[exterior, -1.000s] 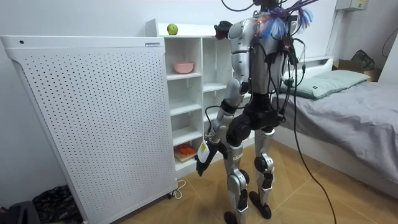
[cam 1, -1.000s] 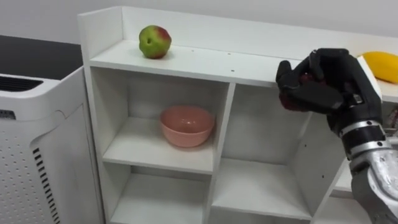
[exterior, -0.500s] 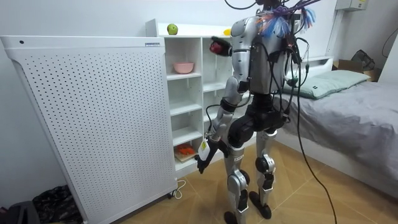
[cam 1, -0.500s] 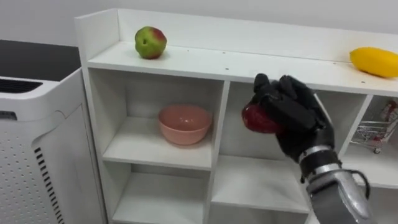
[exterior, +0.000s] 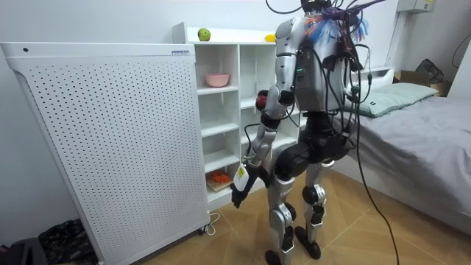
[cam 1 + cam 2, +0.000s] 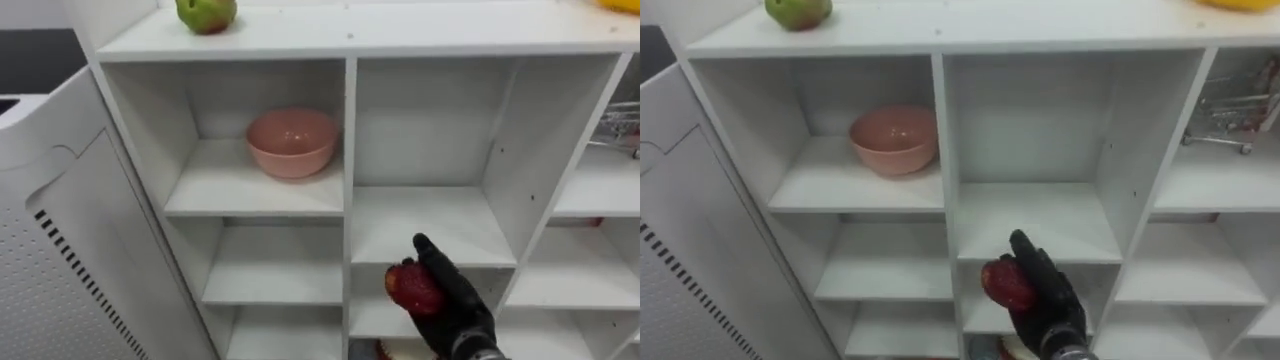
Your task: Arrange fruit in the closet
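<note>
Grips a red fruit (image 6: 410,288) in the right hand (image 6: 452,305), dark fingers curled round its far side and thumb raised above it. Holds it low before the middle column of the white closet (image 6: 348,130), in front of the second opening from the top, just below the bare board of the top middle compartment. Hard to tell whether past the front edge or just short of it; in the room view, close against the closet's front at mid-torso level. Lets the left hand (image 5: 237,196) hang low beside the leg on the room view's left, near the lower shelves. Looks down on a pink bowl (image 6: 292,142) standing upright in the top left compartment, up and left of the fruit and well apart from the hand. Above that, on the closet's top board, sees a green apple (image 6: 206,14) with a red blush near the left end, and at the far right end the edge of a yellow fruit (image 6: 1238,3). Catches a small wire cart (image 6: 1230,100) in the top right compartment. Stands facing the closet on a wooden floor (image 5: 383,235), with a tall white perforated panel (image 5: 110,140) just beside the closet on its left and a bed (image 5: 419,118) behind, on the room view's right
</note>
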{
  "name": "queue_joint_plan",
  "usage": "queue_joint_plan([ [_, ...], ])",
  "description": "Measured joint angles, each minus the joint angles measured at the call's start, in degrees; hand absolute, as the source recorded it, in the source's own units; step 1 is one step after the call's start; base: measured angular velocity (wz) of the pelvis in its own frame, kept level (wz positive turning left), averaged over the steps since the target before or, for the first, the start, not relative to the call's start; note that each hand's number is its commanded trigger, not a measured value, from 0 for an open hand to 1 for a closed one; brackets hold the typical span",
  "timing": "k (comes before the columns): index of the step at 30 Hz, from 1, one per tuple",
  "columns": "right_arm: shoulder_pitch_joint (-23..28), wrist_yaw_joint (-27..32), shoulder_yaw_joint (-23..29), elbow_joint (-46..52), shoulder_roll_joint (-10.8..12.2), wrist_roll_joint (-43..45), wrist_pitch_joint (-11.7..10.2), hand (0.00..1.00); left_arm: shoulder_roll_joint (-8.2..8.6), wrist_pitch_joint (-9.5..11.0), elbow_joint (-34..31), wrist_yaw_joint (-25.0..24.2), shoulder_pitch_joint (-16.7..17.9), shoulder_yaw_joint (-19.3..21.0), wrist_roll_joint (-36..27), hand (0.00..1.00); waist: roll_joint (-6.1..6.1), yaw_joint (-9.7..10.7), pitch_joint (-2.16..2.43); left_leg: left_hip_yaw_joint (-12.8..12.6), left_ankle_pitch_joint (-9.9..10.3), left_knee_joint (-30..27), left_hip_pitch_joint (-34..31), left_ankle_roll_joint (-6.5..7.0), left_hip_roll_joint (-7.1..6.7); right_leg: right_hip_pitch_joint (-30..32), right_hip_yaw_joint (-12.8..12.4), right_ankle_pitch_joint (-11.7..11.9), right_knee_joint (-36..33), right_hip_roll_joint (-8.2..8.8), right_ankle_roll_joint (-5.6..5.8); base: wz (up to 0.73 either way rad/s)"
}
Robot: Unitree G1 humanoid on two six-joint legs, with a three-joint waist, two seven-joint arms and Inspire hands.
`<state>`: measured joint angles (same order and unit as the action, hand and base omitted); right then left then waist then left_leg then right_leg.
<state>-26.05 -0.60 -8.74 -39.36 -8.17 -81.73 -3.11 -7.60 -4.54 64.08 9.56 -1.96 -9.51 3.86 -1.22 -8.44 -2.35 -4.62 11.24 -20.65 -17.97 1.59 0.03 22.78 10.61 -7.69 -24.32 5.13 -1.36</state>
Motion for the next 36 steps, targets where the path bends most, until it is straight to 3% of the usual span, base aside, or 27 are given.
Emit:
queue_joint_plan([
  [2,-0.3,0.0,0.8,-0.1,0.0,-3.3,0.0,1.0,-0.07,0.2,0.0,1.3,-0.7,-0.2,-1.0,0.0,0.63,0.0,-0.42,-0.1,0.3,-2.8,-4.7,0.09,-0.8,5.3,-1.1,-0.5,-3.6,0.75,-0.16,0.02],
  [5,-2.0,0.2,3.5,-2.1,-0.1,-5.8,-0.1,1.0,-0.05,0.4,-0.1,1.5,-0.8,-0.5,-3.3,0.0,1.03,-0.1,-0.67,0.0,0.4,-6.8,-9.7,0.21,-0.92,10.0,-1.1,-1.1,-6.9,1.57,-0.55,0.11],
  [10,-5.8,0.2,8.0,-5.9,-0.8,-9.9,-0.7,1.0,-0.33,0.9,-0.6,2.9,0.0,-2.3,-3.2,0.0,1.0,-1.1,-0.71,0.3,1.1,-12.1,-16.9,-0.08,-0.83,16.3,-0.9,-1.5,-10.7,1.91,-0.69,0.05],
  [17,-9.0,0.2,10.7,-7.2,-2.8,-12.9,-1.2,1.0,-2.31,-0.7,-2.4,3.8,1.4,-6.5,-3.3,0.0,0.64,-2.4,-0.53,1.6,1.7,-19.2,-26.9,-0.26,-0.86,25.2,0.0,-3.0,-17.4,3.3,-1.89,0.16],
  [23,-10.2,0.5,13.5,-7.6,-3.5,-16.0,-1.2,1.0,-2.54,-1.3,-5.2,3.8,2.5,-8.6,-4.5,0.0,0.35,-3.6,-0.49,2.4,1.9,-22.9,-31.7,-0.51,-0.84,29.3,0.7,-3.8,-20.6,3.88,-2.62,0.07],
  [29,-12.5,2.0,15.2,-9.8,-7.9,-17.1,-1.4,1.0,-2.56,-1.3,-7.2,3.8,3.0,-8.9,-5.1,0.0,0.06,-5.5,-0.42,3.5,2.0,-26.4,-35.5,-0.54,-1.8,32.4,2.2,-5.2,-24.7,5.95,-3.09,0.16],
  [36,-14.0,3.2,15.7,-9.9,-9.1,-19.3,-2.0,1.0,-3.21,-1.3,-10.2,3.9,4.9,-8.9,-5.8,0.0,-0.05,-6.2,-0.34,3.6,1.9,-27.2,-37.5,-0.82,-1.85,33.9,2.7,-5.6,-25.9,6.81,-2.96,0.11],
])
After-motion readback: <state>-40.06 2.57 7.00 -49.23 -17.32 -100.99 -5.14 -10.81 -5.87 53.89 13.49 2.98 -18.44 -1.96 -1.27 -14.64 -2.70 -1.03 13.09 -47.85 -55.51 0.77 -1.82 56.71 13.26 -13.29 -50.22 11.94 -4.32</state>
